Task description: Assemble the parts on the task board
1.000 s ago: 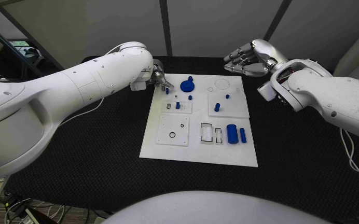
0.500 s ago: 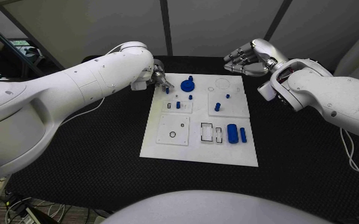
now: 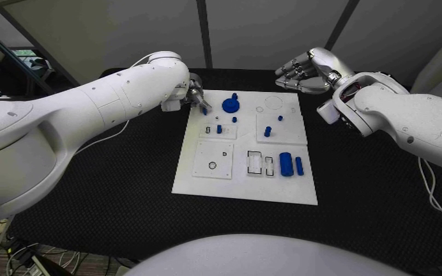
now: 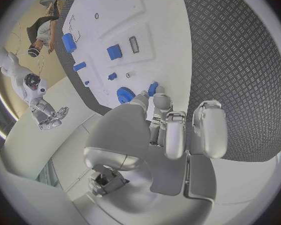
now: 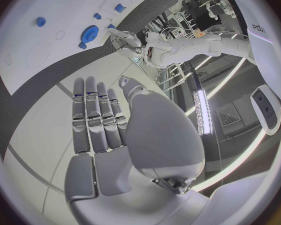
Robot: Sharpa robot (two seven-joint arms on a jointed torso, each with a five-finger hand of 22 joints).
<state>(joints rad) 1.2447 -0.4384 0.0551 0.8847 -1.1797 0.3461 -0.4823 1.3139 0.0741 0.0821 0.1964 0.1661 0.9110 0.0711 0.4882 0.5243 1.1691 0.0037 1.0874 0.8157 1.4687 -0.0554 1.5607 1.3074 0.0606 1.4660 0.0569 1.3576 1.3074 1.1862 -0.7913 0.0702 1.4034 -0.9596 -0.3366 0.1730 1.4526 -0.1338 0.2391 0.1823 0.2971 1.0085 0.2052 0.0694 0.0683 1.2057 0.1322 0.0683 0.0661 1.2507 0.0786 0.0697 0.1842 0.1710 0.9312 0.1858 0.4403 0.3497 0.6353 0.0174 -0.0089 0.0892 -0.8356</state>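
The white task board (image 3: 241, 186) lies in the middle of the black table. A blue gear (image 3: 230, 104) stands near its far edge, small blue pegs (image 3: 267, 132) stand in its middle blocks, and two blue cylinders (image 3: 285, 164) lie near its right side. My left hand (image 3: 194, 97) hovers at the board's far left corner and is closing on a small blue part (image 4: 153, 88) at its fingertips, close beside the gear (image 4: 124, 94). My right hand (image 3: 308, 71) is raised beyond the board's far right corner, fingers side by side (image 5: 98, 117), holding nothing.
The board carries raised white blocks with holes and slots (image 3: 214, 160), and two clear rectangular frames (image 3: 260, 163). Black table mat (image 3: 110, 186) surrounds the board on all sides. Grey wall panels stand behind the table.
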